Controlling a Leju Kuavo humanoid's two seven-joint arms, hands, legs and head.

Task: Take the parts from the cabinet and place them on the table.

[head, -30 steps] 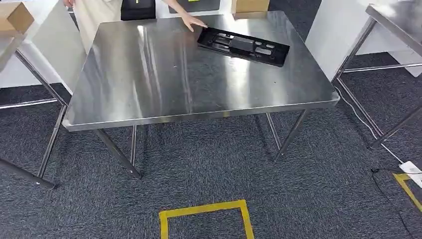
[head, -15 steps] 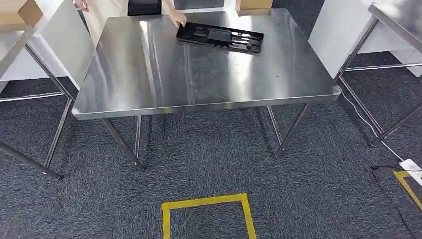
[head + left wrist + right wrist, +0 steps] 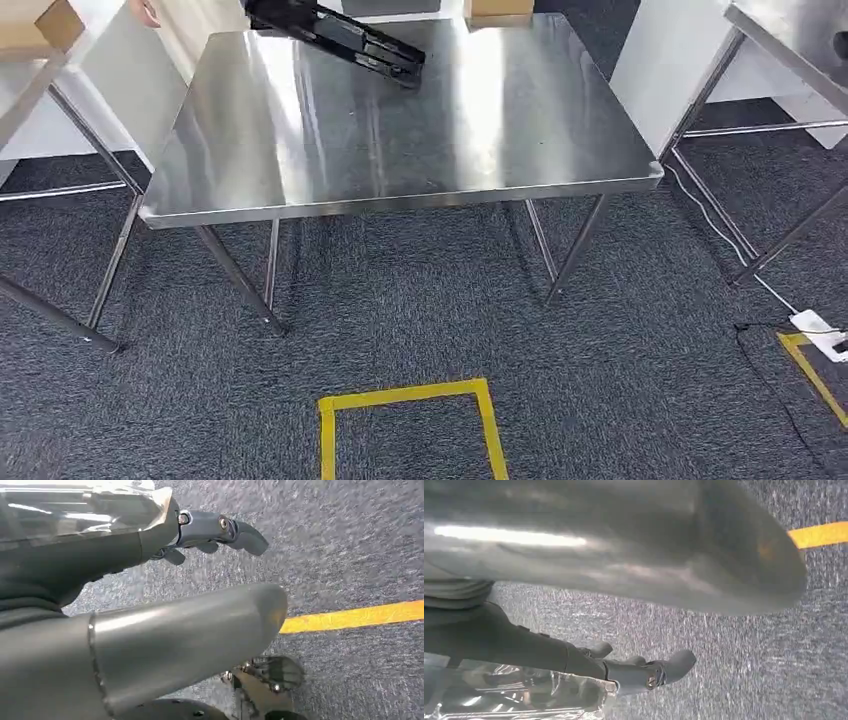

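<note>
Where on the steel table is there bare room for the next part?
The steel table is bare across its near edge, middle and right side. The black part sits tilted at the far left edge. A cardboard box stands beyond the far edge.

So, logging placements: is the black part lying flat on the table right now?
No, tilted. The black part is raised at its far end over the steel table; whether its near end touches the top is unclear.

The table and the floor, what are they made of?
Table: looks like polished steel, since it is silver and mirrors the lights in bright streaks.
Floor: looks like grey carpet, matte and speckled with a fuzzy weave. The yellow square on it is probably tape.
</note>
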